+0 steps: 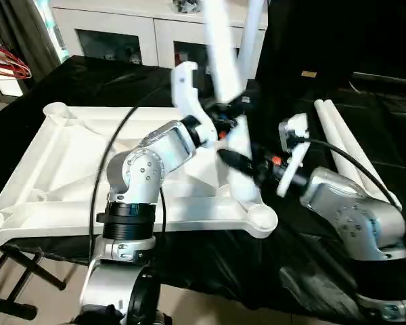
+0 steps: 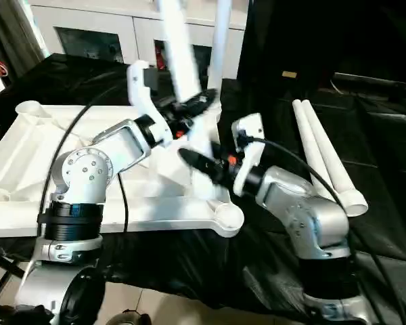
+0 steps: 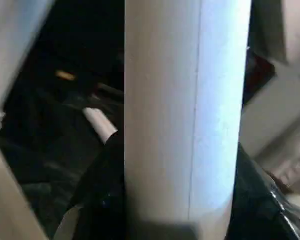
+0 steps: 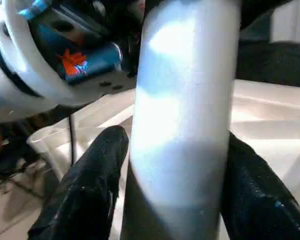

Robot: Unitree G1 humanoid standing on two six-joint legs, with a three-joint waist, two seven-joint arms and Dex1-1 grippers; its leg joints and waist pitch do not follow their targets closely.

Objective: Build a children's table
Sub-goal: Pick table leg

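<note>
The table top [image 1: 68,176] lies upside down on the black counter [image 1: 365,115], ribs facing up. Near its right front corner socket [image 1: 260,218], both hands pinch one white leg [image 1: 220,54] that stands tilted: the left hand [image 1: 220,128] grips it higher, the right hand [image 1: 240,162] lower. Two spare legs [image 2: 321,159] lie right of the top

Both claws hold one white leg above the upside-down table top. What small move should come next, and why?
Probably lower the leg straight toward the near corner socket. The left claw and right claw both grip it tilted above the table top, and that socket looks empty.
</note>
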